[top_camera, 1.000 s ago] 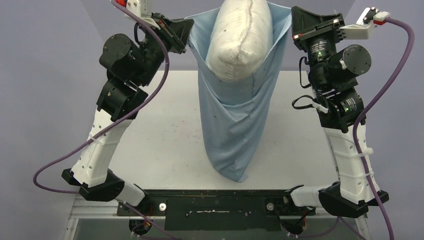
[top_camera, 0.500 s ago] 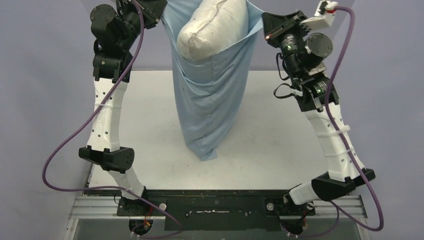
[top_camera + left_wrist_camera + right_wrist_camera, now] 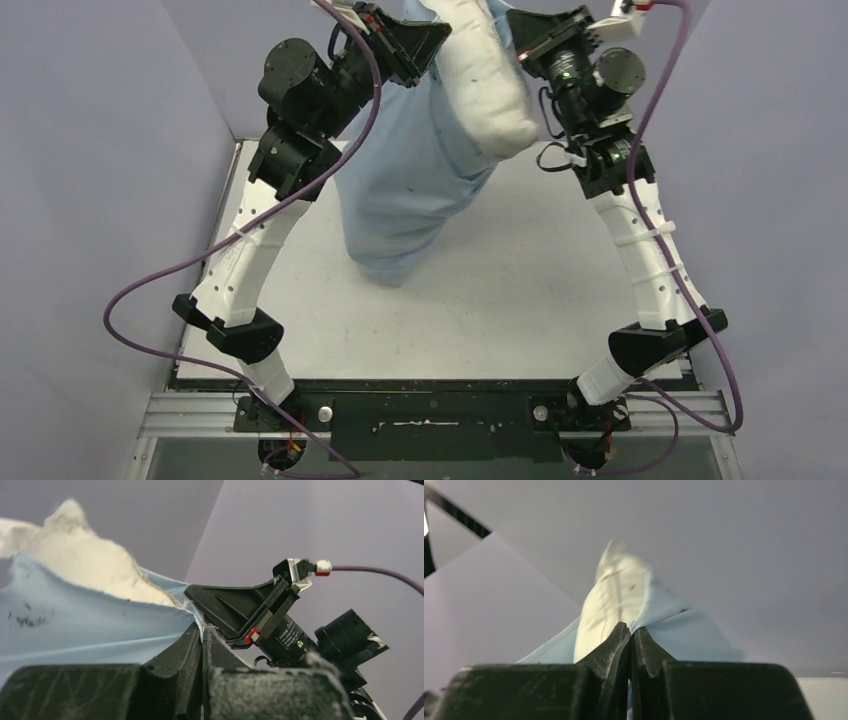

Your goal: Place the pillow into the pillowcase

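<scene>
The step in hand looks like the settling of the pillow down into the pillowcase. Both arms are raised high over the far part of the surface and hold the sack by its mouth. The left gripper is pressed together on the blue hem at one side of the mouth. The right gripper is clamped on the hem at the other side. The two are near each other, with the pillow between them.

The pillow is only partly inside. A large white part stands out of the mouth and leans toward the right arm. Below it the sack hangs limp and gets narrower, so its lower part seems not filled. The bottom corner hangs close over the surface; whether it touches cannot be told.

The next move probably calls for a firm grip on both hems, a mouth pulled wider, and a lift or shake so that the pillow slides deeper. The risk is that the leaning pillow tips out.
</scene>
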Robot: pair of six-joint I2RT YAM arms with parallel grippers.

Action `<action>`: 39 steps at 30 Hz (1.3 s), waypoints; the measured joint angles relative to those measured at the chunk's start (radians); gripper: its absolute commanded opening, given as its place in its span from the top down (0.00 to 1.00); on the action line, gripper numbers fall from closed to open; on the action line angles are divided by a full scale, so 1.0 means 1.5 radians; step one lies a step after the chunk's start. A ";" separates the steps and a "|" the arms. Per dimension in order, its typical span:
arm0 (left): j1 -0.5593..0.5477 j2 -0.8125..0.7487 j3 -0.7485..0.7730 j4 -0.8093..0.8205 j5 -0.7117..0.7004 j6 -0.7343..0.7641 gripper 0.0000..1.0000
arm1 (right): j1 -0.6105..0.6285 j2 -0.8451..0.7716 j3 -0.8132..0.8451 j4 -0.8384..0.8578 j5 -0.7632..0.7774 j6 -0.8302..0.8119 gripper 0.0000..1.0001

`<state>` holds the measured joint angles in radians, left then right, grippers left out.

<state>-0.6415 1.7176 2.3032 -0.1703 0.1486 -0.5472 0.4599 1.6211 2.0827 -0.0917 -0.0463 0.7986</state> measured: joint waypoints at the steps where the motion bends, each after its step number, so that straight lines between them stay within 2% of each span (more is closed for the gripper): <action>1: -0.004 0.002 0.017 -0.007 -0.008 0.010 1.00 | -0.028 -0.020 -0.024 0.001 0.009 0.020 1.00; 4: 0.006 0.059 0.157 -0.050 -0.025 0.026 1.00 | -0.079 -0.067 -0.089 0.006 0.038 0.053 1.00; 6: 0.039 0.095 0.235 -0.059 -0.022 0.012 1.00 | -0.059 -0.107 -0.155 0.034 0.041 0.067 1.00; 7: 0.061 0.099 0.242 -0.064 -0.022 0.004 1.00 | -0.039 -0.126 -0.185 0.046 0.044 0.070 1.00; 9: 0.094 0.092 0.210 -0.061 -0.028 -0.008 1.00 | -0.008 -0.148 -0.204 0.051 0.046 0.072 1.00; 11: 0.102 0.061 0.128 -0.034 -0.034 -0.016 1.00 | 0.003 -0.149 -0.179 0.051 0.042 0.072 1.00; 14: 0.072 -0.006 -0.013 -0.001 -0.034 -0.017 1.00 | -0.045 -0.113 -0.070 0.015 0.035 0.092 1.00; 17: 0.034 -0.051 -0.082 0.024 -0.026 -0.018 1.00 | -0.112 -0.055 0.057 -0.009 0.019 0.136 1.00; 22: 0.019 -0.084 -0.078 0.038 -0.017 -0.010 1.00 | -0.152 -0.028 0.087 -0.003 -0.002 0.207 1.00; 26: 0.032 -0.049 0.012 -0.014 -0.026 0.004 1.00 | -0.155 -0.058 0.002 0.045 -0.014 0.227 1.00; 29: 0.073 0.012 0.108 -0.035 -0.025 -0.011 1.00 | -0.155 -0.076 -0.052 0.062 -0.045 0.227 1.00; 33: 0.144 0.046 0.137 -0.043 -0.030 -0.037 1.00 | -0.130 -0.055 -0.056 0.067 -0.116 0.206 1.00; 36: 0.204 0.047 0.134 -0.050 -0.031 -0.046 1.00 | -0.064 -0.001 0.001 0.036 -0.171 0.153 1.00; 39: 0.305 0.044 0.134 -0.054 -0.005 -0.062 1.00 | 0.018 0.041 0.039 0.013 -0.211 0.092 1.00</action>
<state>-0.1837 1.7836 2.5038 -0.2512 0.1410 -0.6403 0.4862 1.6825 2.1414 -0.0727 -0.3626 0.9360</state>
